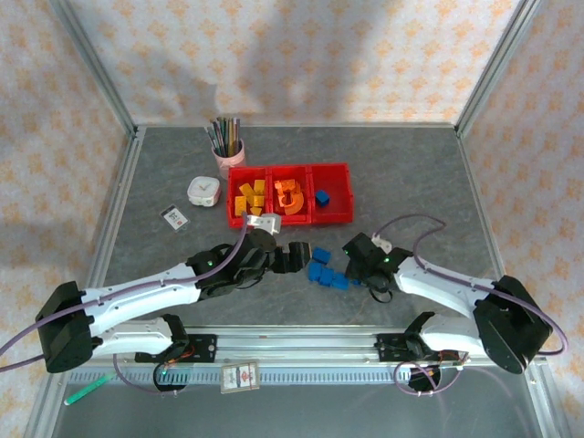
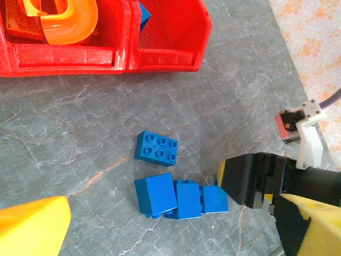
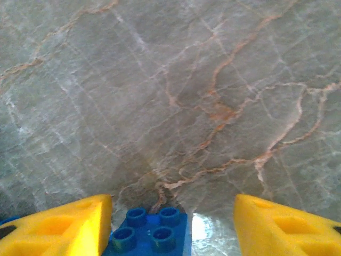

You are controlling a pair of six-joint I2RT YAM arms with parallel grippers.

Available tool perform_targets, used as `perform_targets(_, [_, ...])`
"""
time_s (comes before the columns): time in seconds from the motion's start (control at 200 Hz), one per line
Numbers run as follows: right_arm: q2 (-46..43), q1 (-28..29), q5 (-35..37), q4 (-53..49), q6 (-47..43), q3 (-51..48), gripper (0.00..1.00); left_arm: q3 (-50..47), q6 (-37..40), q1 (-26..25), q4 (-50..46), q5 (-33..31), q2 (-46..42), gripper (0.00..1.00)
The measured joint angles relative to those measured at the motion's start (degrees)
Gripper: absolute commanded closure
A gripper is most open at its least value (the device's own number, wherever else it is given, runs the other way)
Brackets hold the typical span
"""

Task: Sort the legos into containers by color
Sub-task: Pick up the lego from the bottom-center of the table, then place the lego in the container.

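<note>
The red bins (image 1: 336,217) hold one colour each: yellow blocks (image 1: 250,198) in the left compartment, orange pieces (image 1: 289,194) in the middle one, and a lone blue block (image 1: 322,196) in the right one. What is left of the job lies on the worktop (image 1: 411,173) just in front of the bins, on the arms' side: a small cluster of loose blue blocks (image 2: 178,198), all bound, I judge, for that right compartment.

The right tool (image 3: 173,205) is down at the edge of this cluster, jaws apart, with one studded blue block (image 3: 149,232) between them. The block sits close against one finger while the other stands clear (so nothing is clamped yet, by my reading). The tool straddles it low, probably because so small a piece has to be caught across its flat sides.

The left tool (image 2: 173,216) hangs above the same cluster in front of the bins, spread wide and holding nothing; it likely keeps off so the two arms do not meet
</note>
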Motion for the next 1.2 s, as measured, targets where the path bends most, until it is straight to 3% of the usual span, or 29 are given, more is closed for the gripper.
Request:
perform_targets(0.155, [-2.8,0.0,0.2,-1.1,1.3,-1.6,0.44,0.0,0.0,0.0,0.0,0.0,0.7,0.01])
perform_targets(0.776, [-2.6,0.0,-0.7,2.1,0.3,-2.2,0.70,0.0,0.0,0.0,0.2,0.0,0.7,0.01])
perform_targets(1.016, [-2.8,0.0,0.4,0.7,-0.7,-1.0,0.72,0.6,0.1,0.0,0.2,-0.3,0.7,0.01])
perform_targets(1.201, [-1.6,-1.0,3.1,-0.5,-3.5,8.0,0.72,2.2,0.3,0.0,-0.2,-2.7,0.4,0.01])
